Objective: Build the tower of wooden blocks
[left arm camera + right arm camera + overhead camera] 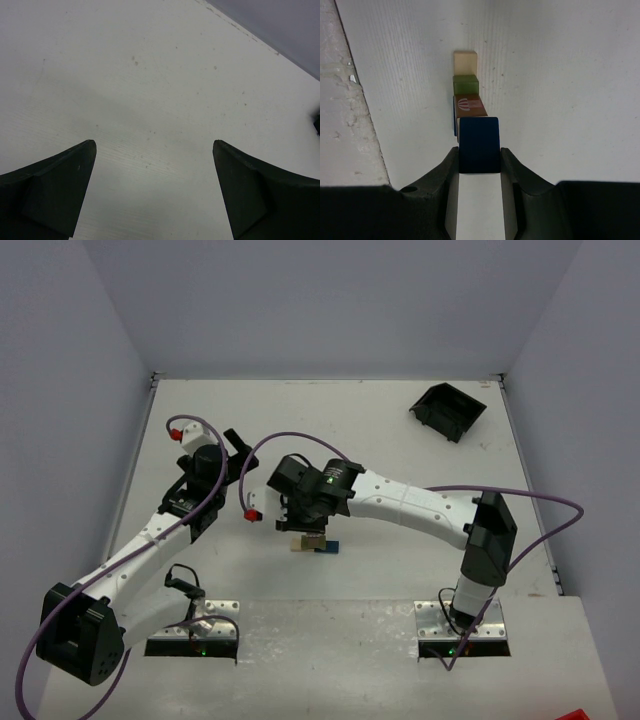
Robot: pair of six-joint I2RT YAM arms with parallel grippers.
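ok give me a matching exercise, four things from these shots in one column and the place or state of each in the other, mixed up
Things:
1. left gripper
2. right gripper
3. black bin
4. tan block

Places or states:
a. near the far right corner of the table
b. open, holding nothing
c. the block farthest away in the right wrist view
d. shut on the dark blue block

Pairs: 1-b, 2-d, 3-a, 4-c
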